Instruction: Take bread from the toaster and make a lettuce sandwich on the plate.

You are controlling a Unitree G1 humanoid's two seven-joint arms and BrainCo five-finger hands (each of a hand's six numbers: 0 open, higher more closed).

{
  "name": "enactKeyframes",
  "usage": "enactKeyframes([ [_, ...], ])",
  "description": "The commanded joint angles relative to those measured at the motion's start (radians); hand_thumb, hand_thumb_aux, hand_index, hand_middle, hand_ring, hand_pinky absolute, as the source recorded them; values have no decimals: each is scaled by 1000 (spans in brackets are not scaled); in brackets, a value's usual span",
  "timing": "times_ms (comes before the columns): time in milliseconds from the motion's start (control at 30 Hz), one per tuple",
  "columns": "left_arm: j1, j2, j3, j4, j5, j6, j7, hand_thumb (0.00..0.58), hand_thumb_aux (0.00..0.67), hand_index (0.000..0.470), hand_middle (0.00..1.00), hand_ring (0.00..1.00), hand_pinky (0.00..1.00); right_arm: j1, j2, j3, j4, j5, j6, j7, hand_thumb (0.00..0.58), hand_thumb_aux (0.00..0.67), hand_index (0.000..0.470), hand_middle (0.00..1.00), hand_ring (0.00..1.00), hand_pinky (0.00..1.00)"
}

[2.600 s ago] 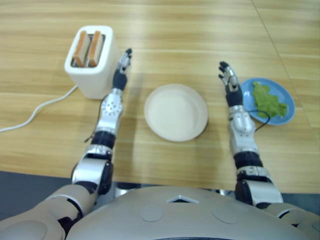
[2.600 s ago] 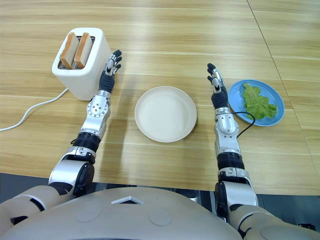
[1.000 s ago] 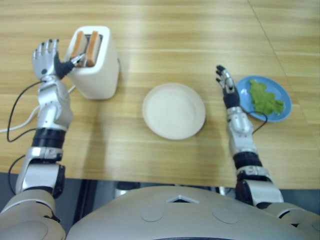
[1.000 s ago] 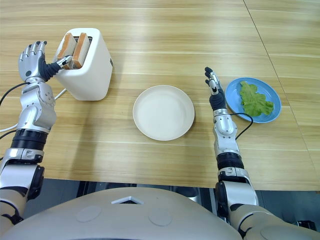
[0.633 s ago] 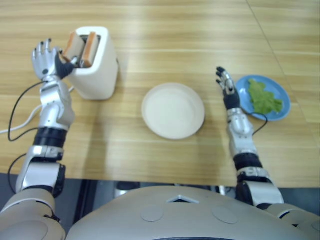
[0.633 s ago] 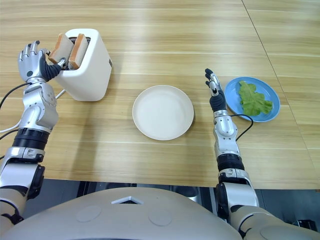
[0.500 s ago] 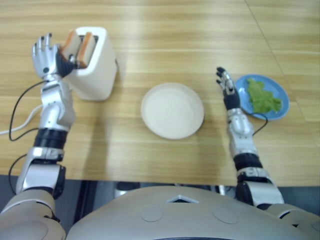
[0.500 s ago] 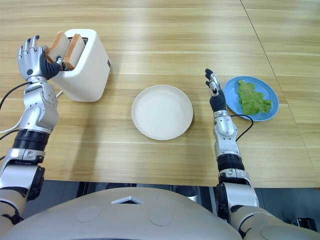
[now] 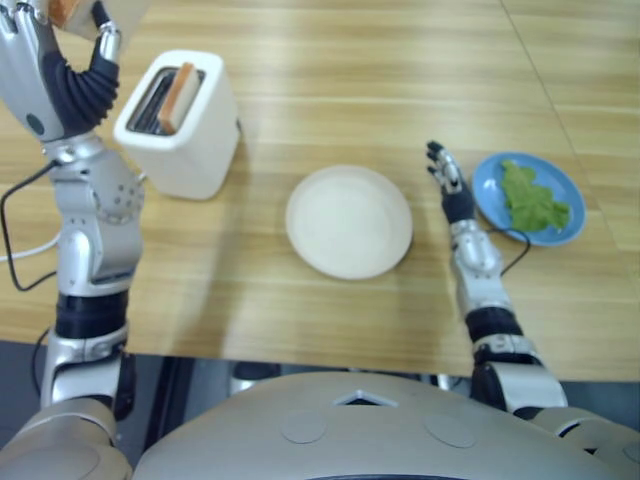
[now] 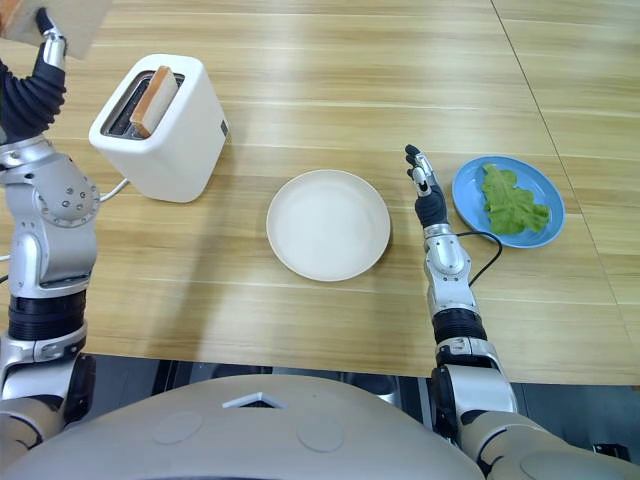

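Bread slice in hand: held high over the far-left part of the table, above and to the left of the toaster and apart from it.
Left hand: raised, fingers pinched on the lower end of that slice; most of the slice stands up above the fingers.
Slice's lie: roughly on end, broad pale face turned toward the camera; the exact tilt is hard to judge at the frame's corner.
Second slice: upright in the toaster's right-hand slot, its top poking out; the slot beside it is vacant.
Plate: bare, mid-table toward the near edge, well apart from the held slice.
Key relation: the plate lies down and to the right of the left hand, beyond the toaster, so the carry probably has to pass over or in front of the toaster, and the slice has to turn from on-end to flat.
Right hand: between the plate and the blue plate, fingers straight and pointing toward the far edge, holding nothing.
Lettuce: on the blue plate toward the table's right side, just beside the right hand, which is the nearer one to it.
Stage: likely the first slice on its way to the plate, with nothing laid down yet.
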Motion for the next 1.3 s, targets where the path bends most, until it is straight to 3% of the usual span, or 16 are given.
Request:
enactKeyframes([
  [33,-20,-74,-82,100,-240,-69,-221,580,670,460,1000,1000,1000,2,0,2,6,-6,15,-5,0,0,0,0,0,0],
  [267,25,-247,-313,244,-392,51,-541,580,670,460,1000,1000,1000,3,-25,-32,-22,22,24,-3,0,0,0,0,0,0],
  [433,55,-297,-407,344,-355,104,-600,580,670,460,1000,1000,1000,21,-51,-51,-71,32,36,0,0,0,0,0,0,0],
  [700,64,-283,-489,466,-270,123,-644,580,670,460,1000,1000,1000,94,-134,-80,-275,7,84,1,0,0,0,0,0,0],
  [733,63,-277,-491,466,-253,123,-637,562,552,379,616,616,616,107,-152,-84,-308,-5,93,-2,0,0,0,0,0,0],
  [767,60,-268,-495,465,-227,125,-628,0,0,0,0,0,0,119,-170,-88,-338,-19,103,-4,0,0,0,0,0,0],
  [933,44,-225,-490,407,-78,144,-539,0,0,0,0,0,0,183,-335,-122,-451,-286,116,-114,0,0,0,0,0,0],
  [1033,48,-209,-472,322,-5,161,-493,0,0,0,0,0,0,205,-513,-88,-442,-619,226,-253,0,0,0,0,0,0],
  [1133,51,-206,-472,290,31,187,-499,0,0,0,0,0,0,204,-641,-13,-360,-817,337,-307,0,0,0,0,0,0],
  [1300,56,-212,-472,291,42,197,-511,0,0,0,0,0,0,118,-744,158,-112,-994,416,-364,0,0,0,0,0,0],
])
